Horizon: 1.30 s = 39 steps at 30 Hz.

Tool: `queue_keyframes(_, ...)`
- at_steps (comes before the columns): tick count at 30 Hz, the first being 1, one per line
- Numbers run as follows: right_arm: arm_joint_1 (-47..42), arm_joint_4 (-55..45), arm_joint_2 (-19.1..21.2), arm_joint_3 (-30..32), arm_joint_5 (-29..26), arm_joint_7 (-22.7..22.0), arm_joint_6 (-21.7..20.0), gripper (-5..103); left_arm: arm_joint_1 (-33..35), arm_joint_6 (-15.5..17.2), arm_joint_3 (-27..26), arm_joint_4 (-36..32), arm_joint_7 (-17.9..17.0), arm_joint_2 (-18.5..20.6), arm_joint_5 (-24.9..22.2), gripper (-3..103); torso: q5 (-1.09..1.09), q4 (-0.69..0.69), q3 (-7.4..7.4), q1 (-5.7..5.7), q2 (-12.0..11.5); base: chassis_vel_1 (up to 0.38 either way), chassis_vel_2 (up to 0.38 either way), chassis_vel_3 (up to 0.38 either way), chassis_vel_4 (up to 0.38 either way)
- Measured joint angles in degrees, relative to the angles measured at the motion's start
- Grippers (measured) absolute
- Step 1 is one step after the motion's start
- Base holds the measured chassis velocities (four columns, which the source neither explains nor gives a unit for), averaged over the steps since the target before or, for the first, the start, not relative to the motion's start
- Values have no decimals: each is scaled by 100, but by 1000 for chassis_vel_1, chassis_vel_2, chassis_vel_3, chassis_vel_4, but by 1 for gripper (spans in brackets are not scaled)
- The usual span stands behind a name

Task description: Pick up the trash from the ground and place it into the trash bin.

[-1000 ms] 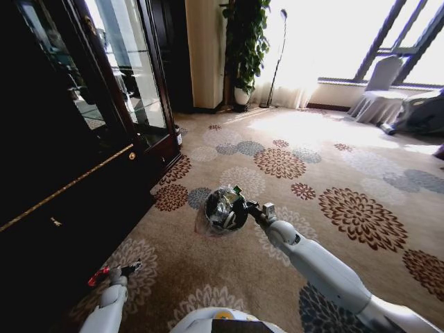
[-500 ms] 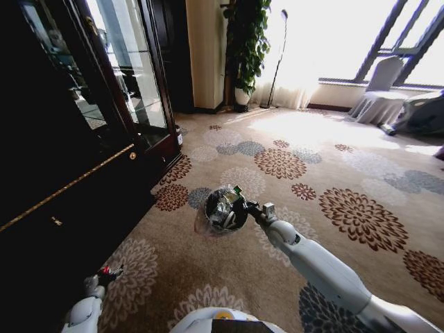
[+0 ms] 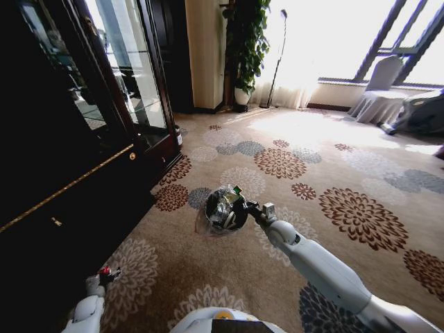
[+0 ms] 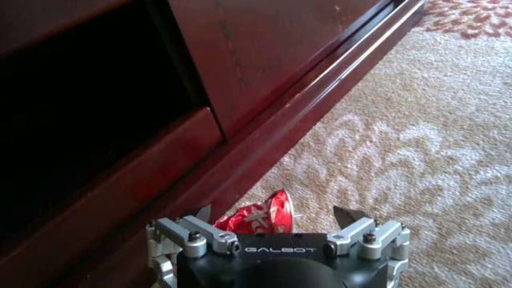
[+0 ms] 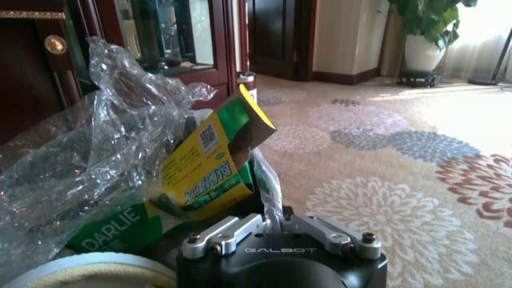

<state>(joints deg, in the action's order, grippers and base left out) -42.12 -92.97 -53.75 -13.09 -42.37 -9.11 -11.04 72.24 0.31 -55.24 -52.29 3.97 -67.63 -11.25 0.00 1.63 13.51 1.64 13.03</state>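
Left gripper (image 3: 104, 273): low near the floor at the near left, close to the dark cabinet; jaws spread, a small crumpled red piece of trash (image 4: 260, 217) lying between them, contact impossible to confirm.
Floor: beige carpet (image 3: 326, 166) patterned with brown and blue-grey floral medallions.
Dark wooden cabinet (image 4: 264, 90): just beside the red piece, its base moulding running along the carpet edge.
Right gripper (image 3: 243, 202): arm stretched forward at mid-floor, jaws at the rim of the bin, pressed on the liner edge.
Small round black trash bin with translucent plastic liner (image 3: 223, 209): on the carpet ahead, centre of the head view, beside a blue-grey medallion.
Green and yellow printed wrapper (image 5: 204, 168): sticking up out of the liner, against the crinkled clear plastic (image 5: 96, 138).
Potted green plant (image 3: 244, 41): far corner by the window.
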Motion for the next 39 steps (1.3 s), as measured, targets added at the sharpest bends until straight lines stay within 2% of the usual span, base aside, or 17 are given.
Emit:
queue_keyframes(4,0,0,0,0,0,0,0,1,-151,-59,84,226,-77,46,-66,100,-1,1,0,0,0,0,0,0,0)
queue_keyframes(9,0,0,0,0,0,0,0,1,-664,-190,311,924,-115,158,-227,103,-1,-1,0,0,0,0,0,0,0)
queue_keyframes(11,0,0,0,0,0,0,0,1,-1021,-280,432,1376,-69,223,-257,98,-1,-1,0,0,0,0,0,0,0)
queue_keyframes(13,0,0,0,0,0,0,0,1,-1124,-276,457,1507,-62,233,-256,98,2,-3,0,0,0,0,0,0,0)
queue_keyframes(16,0,0,0,0,0,-1,0,1,-1419,-135,510,1890,-70,217,-252,84,0,-3,0,0,0,0,0,0,0)
queue_keyframes(18,0,0,0,0,0,-1,0,1,-1426,-86,510,1905,-83,192,-247,84,0,-2,0,0,0,0,0,0,0)
queue_keyframes(19,0,0,0,0,0,0,0,1,-1406,-26,495,1889,-110,158,-243,78,0,-2,0,0,0,0,0,0,0)
queue_keyframes(20,0,0,0,0,0,0,0,1,-1406,-26,495,1889,-110,158,-243,78,0,-2,0,0,0,0,0,0,0)
queue_keyframes(22,0,0,0,0,0,-1,0,1,-1282,39,409,1758,-128,93,-307,67,9,-2,0,0,0,0,0,0,0)
queue_keyframes(24,0,0,0,0,0,0,0,1,-1190,50,366,1660,-130,54,-360,56,7,-1,0,0,0,0,0,0,0)
queue_keyframes(25,0,0,0,0,0,0,0,1,-1190,50,366,1660,-130,54,-360,56,7,-1,0,0,0,0,0,0,0)
queue_keyframes(27,0,0,0,0,0,0,0,1,-1050,59,306,1487,-129,4,-466,45,7,-1,-1,0,0,0,0,0,0)
queue_keyframes(28,0,0,0,0,0,0,0,1,-1050,59,306,1487,-129,4,-466,45,7,-1,-1,0,0,0,0,0,0)
queue_keyframes(30,0,0,0,0,0,0,0,1,-905,127,270,1247,-119,-46,-592,34,4,-1,-1,0,0,0,0,0,0)
queue_keyframes(31,0,0,0,0,0,0,0,1,-873,140,261,1194,-119,-57,-614,34,3,-2,-1,0,0,0,0,0,0)
queue_keyframes(33,0,0,0,0,0,0,0,1,-765,194,218,1016,-119,-84,-685,24,-2,-2,0,0,0,0,0,0,0)
queue_keyframes(39,0,0,0,0,0,0,0,1,-544,219,83,697,-112,-138,-787,14,-2,0,0,0,0,0,0,0,0)
